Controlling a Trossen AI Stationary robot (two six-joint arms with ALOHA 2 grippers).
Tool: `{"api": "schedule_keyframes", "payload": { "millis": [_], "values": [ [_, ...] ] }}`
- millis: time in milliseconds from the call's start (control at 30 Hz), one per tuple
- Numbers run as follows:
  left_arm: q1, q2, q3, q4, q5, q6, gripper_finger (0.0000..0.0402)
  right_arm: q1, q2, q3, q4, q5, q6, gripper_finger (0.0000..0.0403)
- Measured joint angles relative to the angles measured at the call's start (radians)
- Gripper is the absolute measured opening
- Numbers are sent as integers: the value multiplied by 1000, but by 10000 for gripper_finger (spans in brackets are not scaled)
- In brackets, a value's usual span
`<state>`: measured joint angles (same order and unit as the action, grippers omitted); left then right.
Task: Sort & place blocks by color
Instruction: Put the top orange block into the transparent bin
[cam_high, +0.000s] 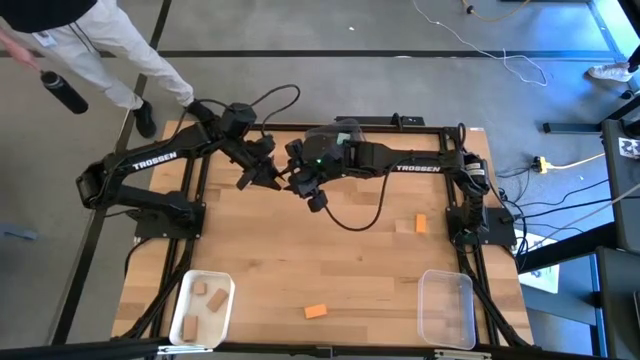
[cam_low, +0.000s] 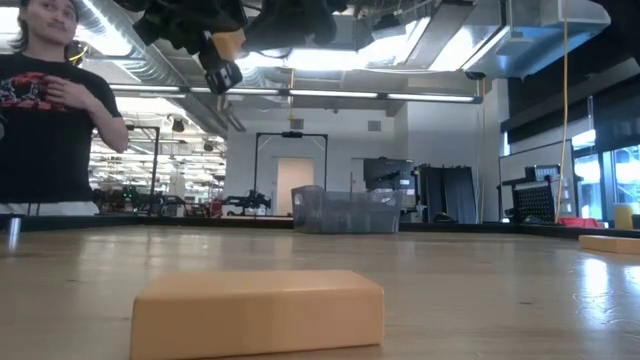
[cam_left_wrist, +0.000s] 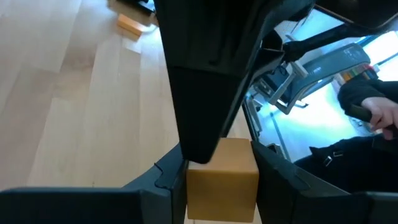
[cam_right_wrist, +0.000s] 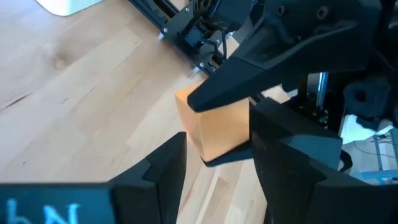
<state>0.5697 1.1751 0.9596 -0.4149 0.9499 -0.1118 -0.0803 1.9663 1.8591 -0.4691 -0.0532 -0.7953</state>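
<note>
Handover in mid-air above the far middle of the desk (cam_high: 330, 265): the left gripper (cam_high: 262, 172) and right gripper (cam_high: 300, 180) meet on one orange block (cam_left_wrist: 222, 177). In the left wrist view the left fingers (cam_left_wrist: 165, 177) flank it while one from the other arm reaches over it; right fingers (cam_right_wrist: 160, 167) look spread around it. Best that one side clamps firmly before the other lets go. Blocks are smooth, square-edged; two more orange ones (cam_high: 315, 312) lie on the grainy wood, tan ones inside the white bin (cam_high: 188, 288)
</note>
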Motion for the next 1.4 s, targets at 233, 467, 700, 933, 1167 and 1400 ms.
{"api": "schedule_keyframes", "payload": {
  "millis": [233, 467, 700, 933, 1167, 1400],
  "values": [
    [8, 0, 0, 3, -61, 17, 128, 7, 0, 0, -43, 8, 8, 184],
    [16, 0, 0, 23, -66, 3, 128, 33, 0, 0, -45, 62, 32, 184],
    [17, 0, -1, 84, -104, -39, 128, 49, -1, 1, -42, 174, 140, 184],
    [17, 0, -2, 134, -116, -59, 128, 51, -5, 2, -36, 182, 215, 184],
    [22, 0, -2, 136, -129, -62, 128, 54, -4, 2, -47, 212, 239, 184],
    [22, 0, -2, 136, -136, -56, 128, 52, -3, 2, -53, 212, 242, 184]
  ]
}}
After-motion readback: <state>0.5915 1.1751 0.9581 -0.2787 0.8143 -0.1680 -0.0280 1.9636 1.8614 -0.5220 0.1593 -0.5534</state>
